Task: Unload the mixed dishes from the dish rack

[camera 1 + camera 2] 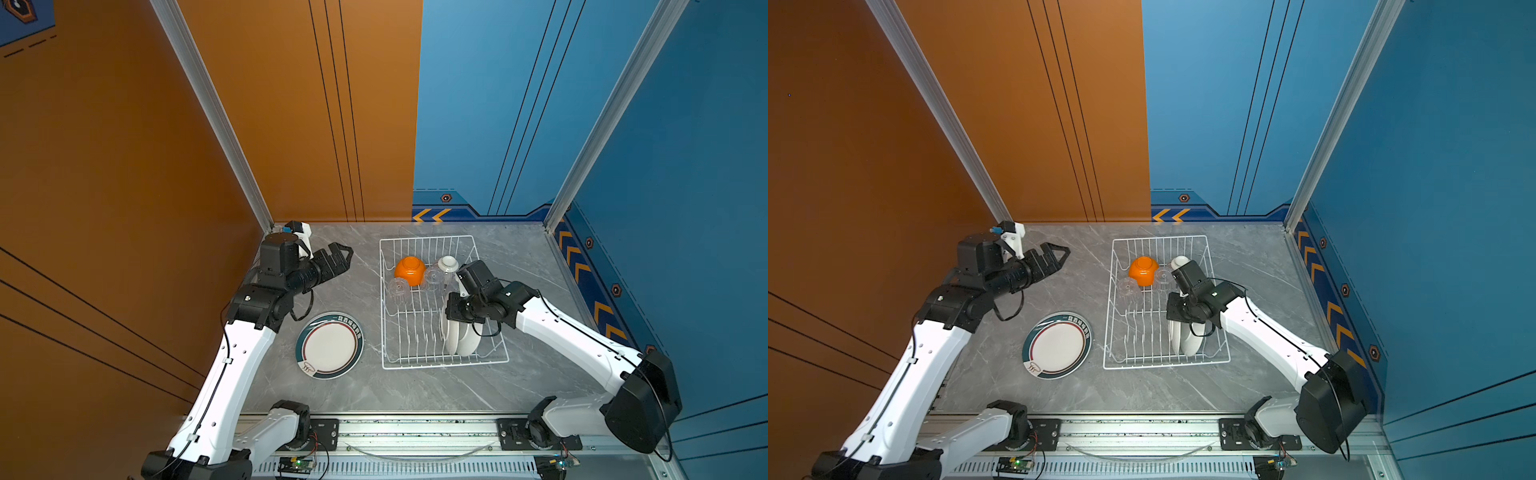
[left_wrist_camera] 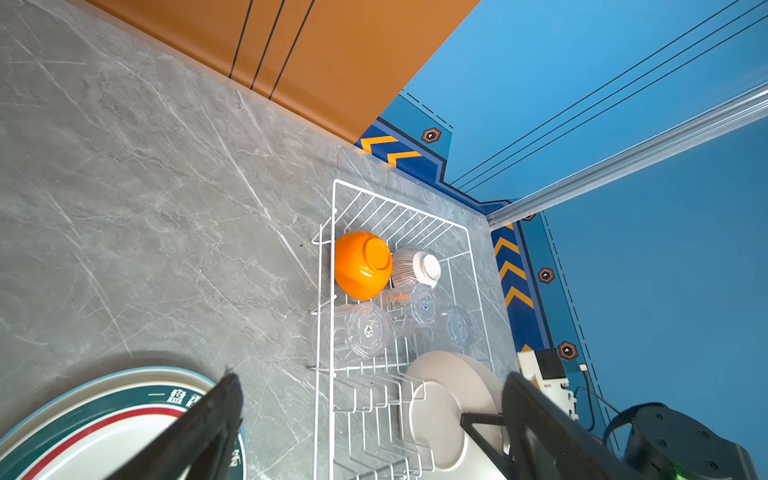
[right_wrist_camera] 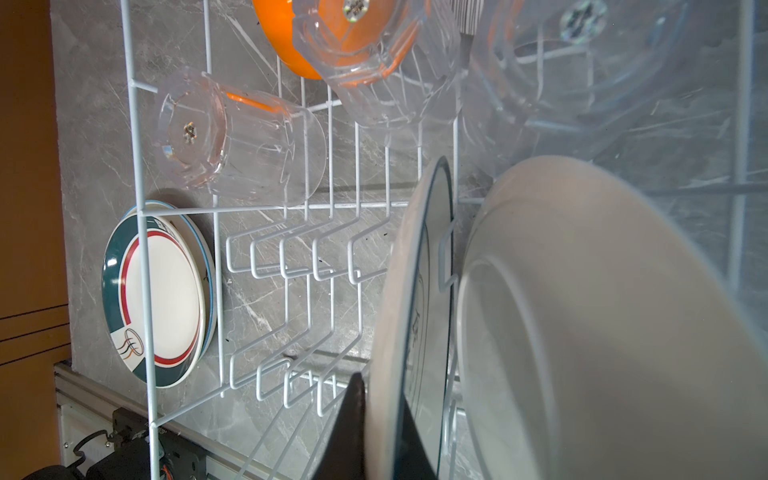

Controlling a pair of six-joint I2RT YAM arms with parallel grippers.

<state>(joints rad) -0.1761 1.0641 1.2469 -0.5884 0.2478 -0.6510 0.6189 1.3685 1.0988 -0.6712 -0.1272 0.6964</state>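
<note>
Far left, my left pincer (image 1: 348, 257) hangs spread wide over bare tabletop, holding nothing. Near it, to the right, teal-rimmed plates (image 1: 330, 345) lie flat on the table just left of the dish rack (image 1: 411, 332); the right wrist view suggests two, stacked. In the rack's far half: a clear cup (image 1: 399, 287) upside down by the left wall, an orange bowl (image 1: 410, 269) upside down, a second clear cup (image 1: 434, 276), then the ribbed bowl (image 1: 448, 264), also inverted. In the near right part two plates stand on edge among the prongs. My right pincer (image 3: 382, 415) is closed across the rim of the left standing plate (image 3: 397, 270), one finger on each face; the right standing plate (image 3: 582, 311) is just beside it, and whether they touch I cannot tell. Judgement: this plate is rigid, smooth-glazed, moderately heavy, likely brittle. A pinch at the rim leaves the mass hanging below, so it may swing or slip; I want the grip deep over the lip and a straight lift clear of the prongs and the neighbour. The cups look light and slick; take them across the wall. Take the bowls by the rim.
</note>
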